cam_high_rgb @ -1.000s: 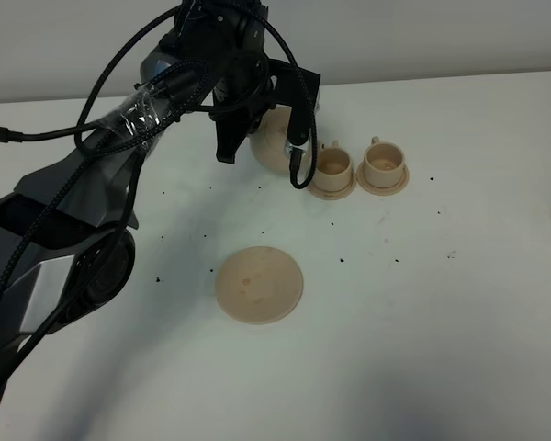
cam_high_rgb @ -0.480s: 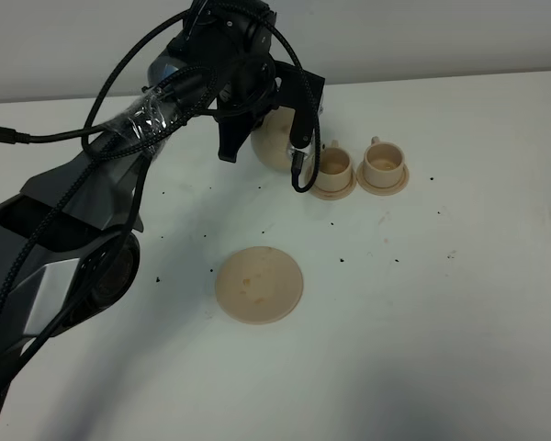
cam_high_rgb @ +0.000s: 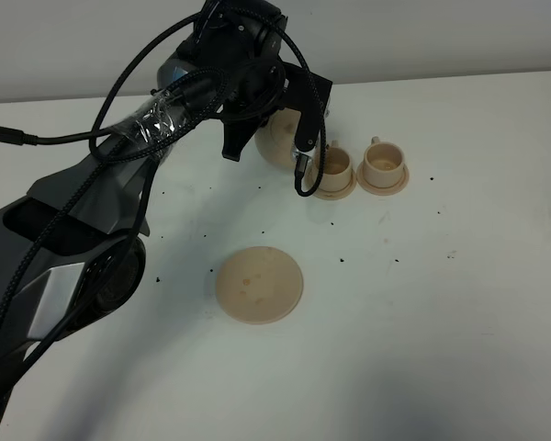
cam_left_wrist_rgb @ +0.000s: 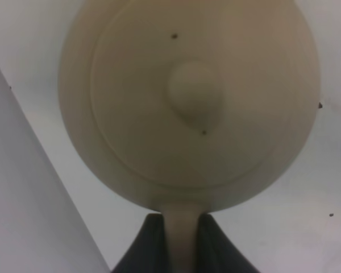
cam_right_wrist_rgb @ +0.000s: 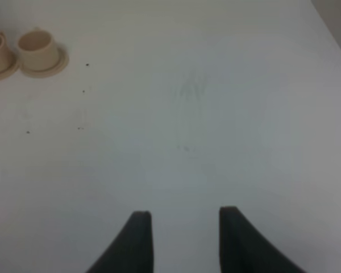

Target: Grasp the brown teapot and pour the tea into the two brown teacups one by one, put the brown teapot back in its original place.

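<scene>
Left gripper [cam_left_wrist_rgb: 181,230] pinching teapot [cam_left_wrist_rgb: 187,96] handle, clear only in wrist view, high view puts teapot just beside cups [cam_high_rgb: 331,165], well apart from saucer [cam_high_rgb: 259,283], right gripper [cam_right_wrist_rgb: 182,227] spread, seen only by its own camera.

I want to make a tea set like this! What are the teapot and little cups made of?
The brown teapot looks like unglazed clay: pale beige, matte, no shiny glare, tiny dark specks on its lid. The two brown teacups share that colour and dull finish, so probably the same. Matte plastic can't be ruled out.
</scene>
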You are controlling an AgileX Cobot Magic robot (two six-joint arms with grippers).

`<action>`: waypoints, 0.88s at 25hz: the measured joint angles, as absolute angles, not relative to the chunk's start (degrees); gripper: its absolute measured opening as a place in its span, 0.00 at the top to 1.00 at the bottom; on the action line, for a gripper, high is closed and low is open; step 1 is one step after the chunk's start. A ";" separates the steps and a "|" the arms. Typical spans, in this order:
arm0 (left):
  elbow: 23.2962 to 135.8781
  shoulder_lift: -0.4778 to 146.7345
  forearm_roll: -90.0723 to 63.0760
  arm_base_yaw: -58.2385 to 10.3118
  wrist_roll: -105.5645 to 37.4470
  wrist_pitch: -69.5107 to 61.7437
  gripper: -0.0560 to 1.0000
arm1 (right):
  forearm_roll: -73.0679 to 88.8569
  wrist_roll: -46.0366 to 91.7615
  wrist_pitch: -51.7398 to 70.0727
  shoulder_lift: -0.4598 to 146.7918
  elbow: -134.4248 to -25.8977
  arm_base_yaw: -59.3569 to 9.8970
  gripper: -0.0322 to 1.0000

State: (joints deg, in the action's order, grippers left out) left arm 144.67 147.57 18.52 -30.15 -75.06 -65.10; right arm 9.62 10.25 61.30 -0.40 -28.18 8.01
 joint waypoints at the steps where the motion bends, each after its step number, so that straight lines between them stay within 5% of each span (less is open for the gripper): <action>1: 144.67 147.57 18.59 -30.15 -75.24 -65.05 0.81 | 9.62 10.25 61.30 -0.40 -28.18 8.01 0.67; 22: 144.67 147.57 21.45 -30.79 -77.85 -64.92 0.81 | 9.62 10.25 61.30 -0.40 -28.18 8.01 0.67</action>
